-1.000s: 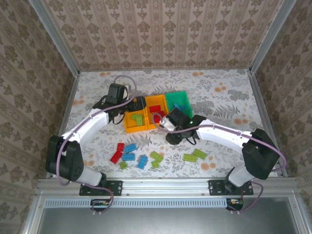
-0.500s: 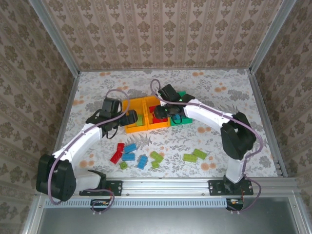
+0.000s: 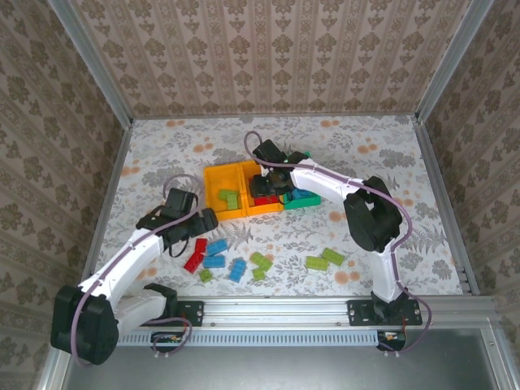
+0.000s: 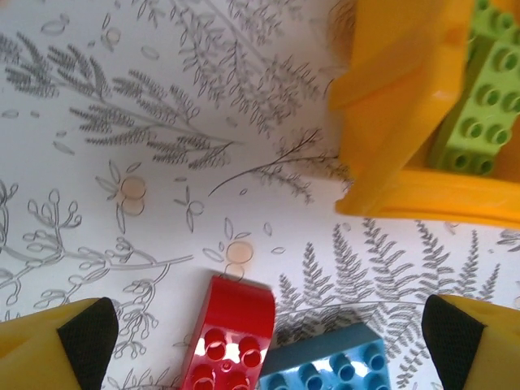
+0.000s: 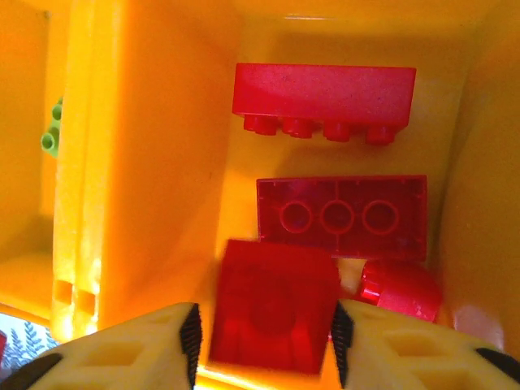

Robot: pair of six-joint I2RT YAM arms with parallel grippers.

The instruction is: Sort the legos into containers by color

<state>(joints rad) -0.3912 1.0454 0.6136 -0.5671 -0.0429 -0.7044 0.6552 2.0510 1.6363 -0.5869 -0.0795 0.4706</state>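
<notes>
My right gripper (image 3: 265,190) (image 5: 264,333) is down inside the middle orange-yellow container (image 3: 253,168) (image 5: 146,162), open, with a blurred red lego (image 5: 275,313) loose between its fingers. Other red legos (image 5: 341,215) lie on that bin's floor. The left orange-yellow container (image 3: 213,175) (image 4: 390,106) holds lime green legos (image 3: 228,199) (image 4: 483,97). The green container (image 3: 314,203) holds a blue lego (image 3: 301,193). My left gripper (image 3: 203,224) (image 4: 270,333) hangs open over the table, above a red lego (image 3: 195,253) (image 4: 231,333) and a blue lego (image 3: 218,246) (image 4: 325,361).
More loose legos lie near the front edge: blue ones (image 3: 237,270) and lime green ones (image 3: 261,262) in the middle, two lime green ones (image 3: 323,259) to the right. Metal frame posts and papered walls close in the table (image 3: 366,154).
My right gripper moved from the table to the middle bin and has opened on its red lego. My left gripper drew back from the left bin toward the loose legos.
</notes>
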